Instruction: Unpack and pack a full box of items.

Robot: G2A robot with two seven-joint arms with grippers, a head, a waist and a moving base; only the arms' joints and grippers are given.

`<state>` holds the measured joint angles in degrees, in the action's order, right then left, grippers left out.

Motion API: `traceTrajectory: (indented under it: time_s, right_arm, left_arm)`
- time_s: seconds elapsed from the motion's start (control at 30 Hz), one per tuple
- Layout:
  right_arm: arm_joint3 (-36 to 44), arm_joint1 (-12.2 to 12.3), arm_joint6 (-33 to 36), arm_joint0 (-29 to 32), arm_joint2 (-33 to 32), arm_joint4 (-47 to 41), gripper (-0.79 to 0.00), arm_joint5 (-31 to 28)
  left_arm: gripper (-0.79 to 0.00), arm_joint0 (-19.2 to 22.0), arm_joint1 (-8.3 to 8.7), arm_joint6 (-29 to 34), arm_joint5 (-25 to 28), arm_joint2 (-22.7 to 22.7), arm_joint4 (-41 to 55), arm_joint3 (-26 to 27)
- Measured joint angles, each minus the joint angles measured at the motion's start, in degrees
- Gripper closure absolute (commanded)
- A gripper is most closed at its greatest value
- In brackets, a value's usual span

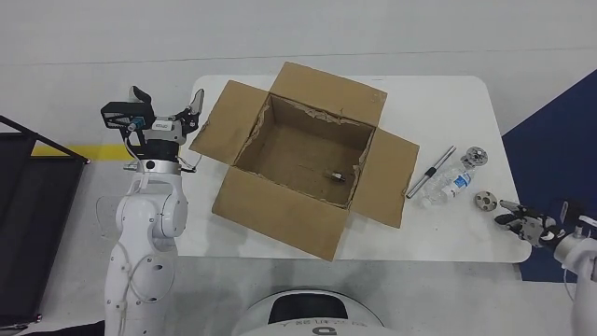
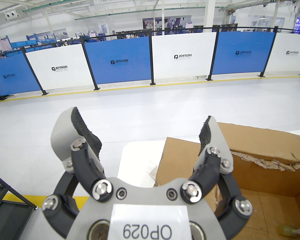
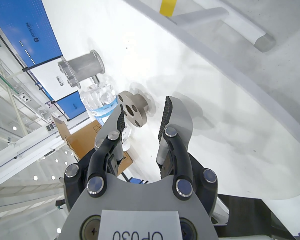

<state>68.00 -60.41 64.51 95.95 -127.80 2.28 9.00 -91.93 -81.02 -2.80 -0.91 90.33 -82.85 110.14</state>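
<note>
The cardboard box (image 1: 300,157) sits open in the middle of the white table (image 1: 448,103), all four flaps folded outward. On its floor, over toward the right-hand wall, lies one small yellowish motor-like part (image 1: 338,176). The other items are laid out on the table to the right of the box. A slim metal rod (image 1: 431,171) lies at a slant just beside the right flap, with a clear water bottle (image 1: 454,185) on its side next to it. A tall flanged metal cylinder (image 1: 476,156) is a little farther back, and a short metal flange (image 1: 485,200) is nearer the front edge. The right gripper (image 1: 511,217) is low over the table's right front corner. Its fingers are parted a moderate way with nothing between them, and the short flange lies just beyond the tips; I cannot tell if they touch. The left gripper (image 1: 168,99) is off the table's left edge, near the box's left flap, spread wide and carrying nothing.
</note>
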Motion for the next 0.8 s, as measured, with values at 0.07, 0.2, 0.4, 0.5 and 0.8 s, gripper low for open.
traceTrajectory:
  time_s: [0.07,0.2,0.4,0.5,0.8]
  right_arm:
    - [-0.99,0.36,1.61,-0.66,0.24,0.01,-0.326,-0.05]
    - [-2.44,0.84,2.63,-2.12,1.52,0.60,-0.336,-0.25]
    - [-4.40,1.54,3.94,-4.50,3.59,1.41,-0.332,0.22]
    - [-5.54,1.90,4.43,-5.77,4.62,1.98,-0.314,0.55]
    - [-8.52,2.97,5.24,-7.92,5.75,2.37,0.000,0.57]
  left_arm:
    - [-0.785,0.00,0.00,0.00,0.00,0.00,0.00,0.00]
    - [-0.785,0.00,0.00,0.00,0.00,0.00,0.00,0.00]
    - [-0.785,0.00,0.00,0.00,0.00,0.00,0.00,0.00]
    - [-0.785,0.00,0.00,0.00,0.00,0.00,0.00,0.00]
    - [-0.785,0.00,0.00,0.00,0.00,0.00,0.00,0.00]
